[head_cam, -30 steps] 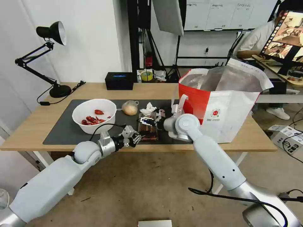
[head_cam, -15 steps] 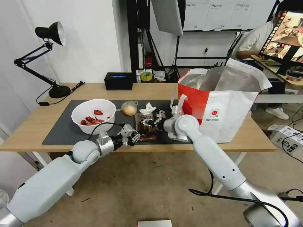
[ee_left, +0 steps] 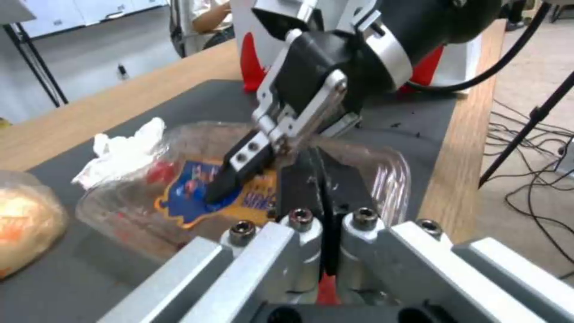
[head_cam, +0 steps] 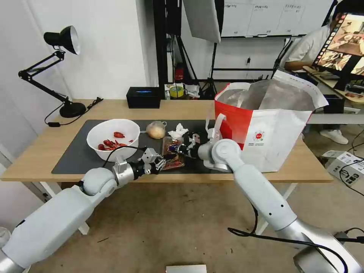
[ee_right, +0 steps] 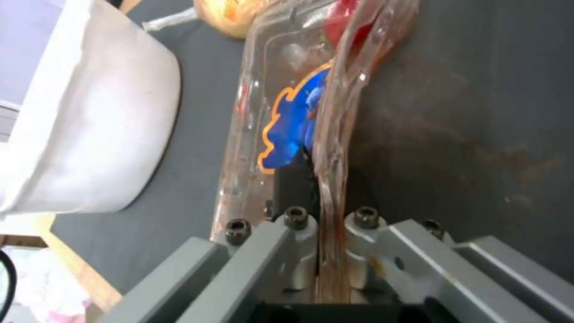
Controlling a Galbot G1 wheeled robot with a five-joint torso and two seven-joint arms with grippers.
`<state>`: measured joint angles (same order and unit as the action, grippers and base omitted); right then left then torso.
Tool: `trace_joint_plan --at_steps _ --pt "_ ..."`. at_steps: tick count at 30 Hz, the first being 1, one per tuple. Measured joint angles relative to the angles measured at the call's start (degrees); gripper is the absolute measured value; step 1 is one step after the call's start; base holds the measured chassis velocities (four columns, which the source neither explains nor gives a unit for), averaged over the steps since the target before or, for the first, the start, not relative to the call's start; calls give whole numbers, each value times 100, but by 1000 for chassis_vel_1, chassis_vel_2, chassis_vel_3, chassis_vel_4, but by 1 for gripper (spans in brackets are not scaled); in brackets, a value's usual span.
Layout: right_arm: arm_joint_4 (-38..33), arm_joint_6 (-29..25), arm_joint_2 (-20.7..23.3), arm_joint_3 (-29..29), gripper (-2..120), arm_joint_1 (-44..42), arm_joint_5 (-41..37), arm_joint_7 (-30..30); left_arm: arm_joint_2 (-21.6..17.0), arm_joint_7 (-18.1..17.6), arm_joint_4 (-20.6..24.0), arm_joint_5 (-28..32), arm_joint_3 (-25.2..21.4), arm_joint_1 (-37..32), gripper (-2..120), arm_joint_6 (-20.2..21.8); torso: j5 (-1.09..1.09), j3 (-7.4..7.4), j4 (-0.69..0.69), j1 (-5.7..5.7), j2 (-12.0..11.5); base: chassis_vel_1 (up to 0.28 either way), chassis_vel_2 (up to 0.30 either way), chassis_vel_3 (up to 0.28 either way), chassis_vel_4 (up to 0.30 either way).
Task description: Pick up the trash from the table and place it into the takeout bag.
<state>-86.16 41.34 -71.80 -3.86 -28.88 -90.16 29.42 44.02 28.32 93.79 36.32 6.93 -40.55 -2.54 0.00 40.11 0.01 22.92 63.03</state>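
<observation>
Clear tray (head_cam: 172,152) — pinched by right end effector (head_cam: 175,148), left end effector (head_cam: 160,163) beside

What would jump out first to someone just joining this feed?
Both grippers meet mid-mat at one clear plastic tray: the right gripper pinches its rim from the bag side, the left gripper is shut beside it, toward the table's near edge. Behind them the red-and-white takeout bag stands open on the table's right.

Clear tray (head_cam: 172,153) tilted on mat, white bowl (head_cam: 113,138), red-and-white takeout bag (head_cam: 265,127)
</observation>
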Motion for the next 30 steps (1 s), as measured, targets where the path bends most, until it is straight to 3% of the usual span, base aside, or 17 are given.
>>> trace_joint_plan --at_steps 14,23,30 --pt "-275 -98 -6 86 0 -98 21 -181 -476 20 776 98 -1507 -1630 0 -123 -1 0 0 0 0 0 0 0 0" --pt "-613 -187 66 142 0 -219 -29 -226 -453 -99 1095 97 -2479 -2631 0 -267 -1 -1 -1 0 0 0 0 0 0" --pt "-1195 -460 313 429 0 -597 -146 -672 -207 -235 1244 180 -3257 -3432 0 -401 0 -1 -2 0 0 0 0 0 0"
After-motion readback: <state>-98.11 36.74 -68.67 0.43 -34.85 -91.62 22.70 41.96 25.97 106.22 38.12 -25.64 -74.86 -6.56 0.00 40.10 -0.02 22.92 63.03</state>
